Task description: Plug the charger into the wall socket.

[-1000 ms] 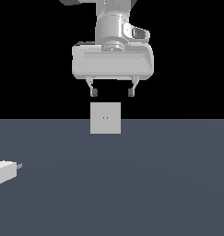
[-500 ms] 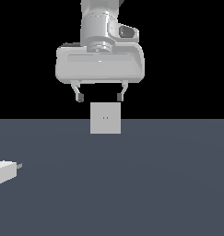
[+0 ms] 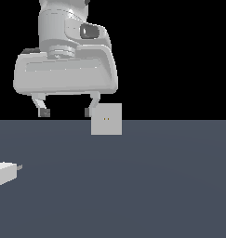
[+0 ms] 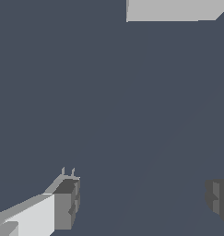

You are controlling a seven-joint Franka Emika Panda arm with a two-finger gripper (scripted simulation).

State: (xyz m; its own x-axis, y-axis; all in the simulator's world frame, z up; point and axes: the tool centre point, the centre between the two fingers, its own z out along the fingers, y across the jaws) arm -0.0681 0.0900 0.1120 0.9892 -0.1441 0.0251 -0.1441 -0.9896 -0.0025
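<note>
Exterior view, one gripper (image 3: 65, 112) wide open, empty, one charger (image 3: 4, 173), one wall socket (image 3: 106, 119)

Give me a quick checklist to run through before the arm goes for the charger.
1. Gripper open: ok, the fingertips stand wide apart with nothing between them.
2. Charger free to grasp: ok, it lies alone on the dark floor at the exterior view's left edge, prongs pointing toward the exterior view's right.
3. Gripper lined up over the charger: not ok, in the exterior view it hangs high above the floor and off to the charger's right.
4. Wall socket upright and unblocked: ok, both holes show.
5. Charger fully in view: not ok, the exterior view's frame edge cuts it off.
6. Finger hidden behind the charger in the wrist view: cannot tell.
</note>
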